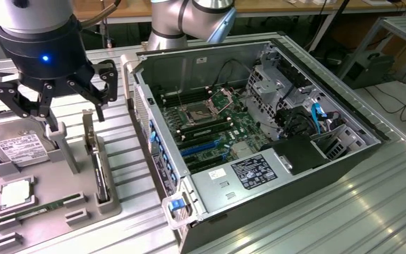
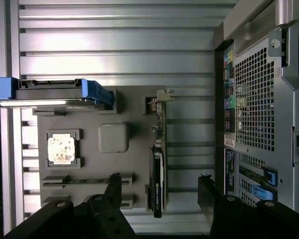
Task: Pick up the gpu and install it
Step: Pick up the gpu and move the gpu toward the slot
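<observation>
Currently, fingers (image 1: 97, 100) spread wide — hovering over the gpu (image 1: 101, 174) (upright in its tray (image 1: 51, 190))

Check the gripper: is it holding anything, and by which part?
Nothing is held. The gripper hangs open above the gpu, which stands on edge in the tray; the fingers are clear of it.

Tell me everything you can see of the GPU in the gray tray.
The gpu is a thin card seen edge-on, greenish board with a black cooler on one face and a silver metal bracket at one end. It stands upright on its long edge in a slot of the gray tray, untouched; the open pincer hangs above it.
</observation>
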`<state>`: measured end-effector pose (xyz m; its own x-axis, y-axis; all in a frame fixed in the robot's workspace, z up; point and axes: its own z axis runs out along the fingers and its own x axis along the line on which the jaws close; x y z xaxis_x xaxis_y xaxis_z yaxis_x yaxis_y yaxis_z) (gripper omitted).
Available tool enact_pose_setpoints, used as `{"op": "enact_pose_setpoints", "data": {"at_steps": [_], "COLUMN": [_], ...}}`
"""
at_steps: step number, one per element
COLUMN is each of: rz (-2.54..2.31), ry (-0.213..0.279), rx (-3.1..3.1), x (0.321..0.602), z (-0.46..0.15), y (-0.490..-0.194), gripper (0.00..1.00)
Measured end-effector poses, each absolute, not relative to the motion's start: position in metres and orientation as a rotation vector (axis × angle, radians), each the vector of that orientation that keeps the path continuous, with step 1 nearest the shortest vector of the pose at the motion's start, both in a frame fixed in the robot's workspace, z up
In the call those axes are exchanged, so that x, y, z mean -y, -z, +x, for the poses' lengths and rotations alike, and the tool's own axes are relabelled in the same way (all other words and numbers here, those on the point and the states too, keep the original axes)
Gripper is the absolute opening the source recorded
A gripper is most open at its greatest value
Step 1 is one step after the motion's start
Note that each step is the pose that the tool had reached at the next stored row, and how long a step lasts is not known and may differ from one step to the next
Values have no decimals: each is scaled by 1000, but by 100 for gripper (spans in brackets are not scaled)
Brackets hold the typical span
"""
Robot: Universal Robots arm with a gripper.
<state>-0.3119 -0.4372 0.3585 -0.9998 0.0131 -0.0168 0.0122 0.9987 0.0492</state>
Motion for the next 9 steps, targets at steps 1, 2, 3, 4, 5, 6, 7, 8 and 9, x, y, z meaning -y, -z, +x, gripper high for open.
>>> {"op": "enact_pose_setpoints", "data": {"at_steps": [1,2,3,4,5,6,7,8,9], "rz": [20,20,20,19,19,20,20,20,20], "ry": [-77,-77,-77,-77,-77,-77,-77,-77,-77], "rx": [-3123,-3123,-3124,-3123,-3123,-3124,-3123,-3123,-3123], "x": [437,437,437,437,438,438,438,438,438], "z": [-312,-312,-312,-312,-312,-312,-312,-312,-312], "y": [-358,-357,-357,-355,-355,-354,-354,-353,-352], "gripper": [72,72,72,72,72,72,72,72,72]}}
